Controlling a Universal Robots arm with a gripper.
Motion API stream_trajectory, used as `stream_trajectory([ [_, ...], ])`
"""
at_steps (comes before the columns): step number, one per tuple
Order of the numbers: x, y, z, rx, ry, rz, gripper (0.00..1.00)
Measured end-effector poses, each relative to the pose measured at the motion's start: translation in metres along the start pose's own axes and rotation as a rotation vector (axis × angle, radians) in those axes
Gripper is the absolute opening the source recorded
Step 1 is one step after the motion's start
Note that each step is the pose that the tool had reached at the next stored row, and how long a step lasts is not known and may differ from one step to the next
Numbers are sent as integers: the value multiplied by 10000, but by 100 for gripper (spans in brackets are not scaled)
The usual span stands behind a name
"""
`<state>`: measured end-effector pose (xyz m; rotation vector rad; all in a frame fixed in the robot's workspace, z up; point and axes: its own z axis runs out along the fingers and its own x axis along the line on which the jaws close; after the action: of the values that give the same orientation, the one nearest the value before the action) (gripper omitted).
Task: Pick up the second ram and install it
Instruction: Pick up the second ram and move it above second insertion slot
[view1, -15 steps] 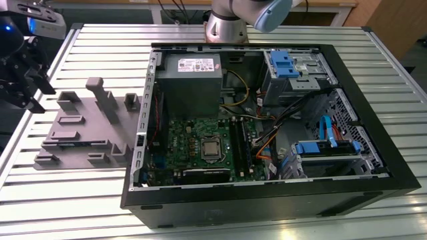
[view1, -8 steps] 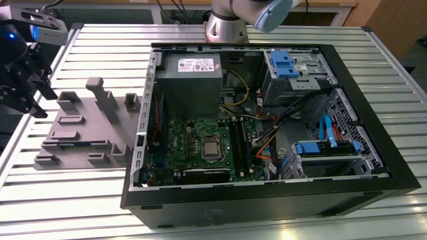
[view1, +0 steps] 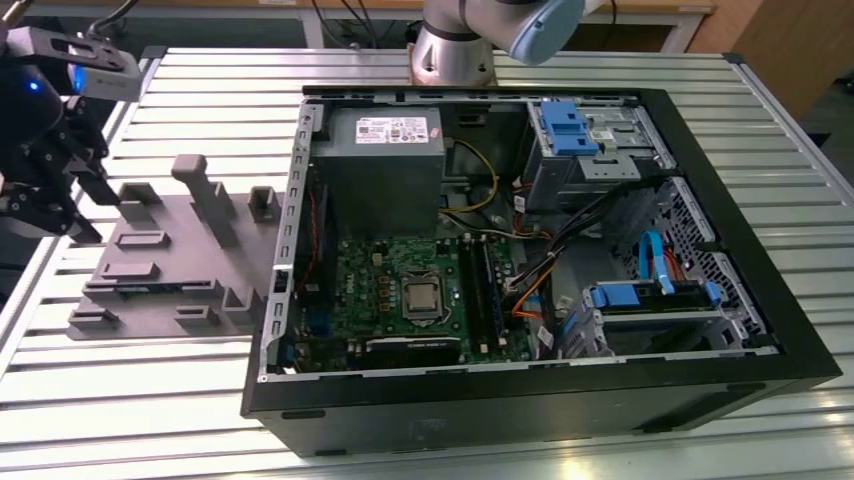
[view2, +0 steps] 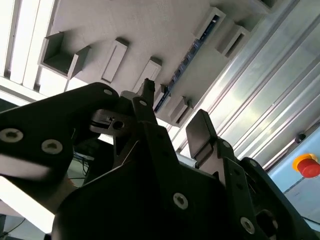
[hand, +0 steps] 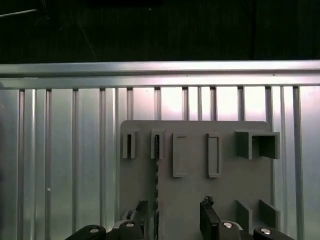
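My gripper (hand: 172, 206) hangs over the grey holder (view1: 160, 290), which sits at nine o'clock of the open computer case (view1: 467, 410) in the exterior view. The jaws are apart and empty. The second ram (hand: 157, 170) stands on edge in the holder beneath them, ungrasped. Both pickup and installation are left to do.

Slatted aluminium table (view1: 134, 400), glare on slats; wooden panel (view1: 794, 45) exterior view's far right
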<state>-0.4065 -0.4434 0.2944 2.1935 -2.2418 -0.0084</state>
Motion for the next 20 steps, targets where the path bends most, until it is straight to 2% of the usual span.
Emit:
stream_trajectory([
  [4, 4, -1, 48, 14, 2, -173, 53],
  [9, 17, -2, 100, 36, 3, -183, 53],
  [20, 44, -4, 268, 36, 3, -197, 53],
])
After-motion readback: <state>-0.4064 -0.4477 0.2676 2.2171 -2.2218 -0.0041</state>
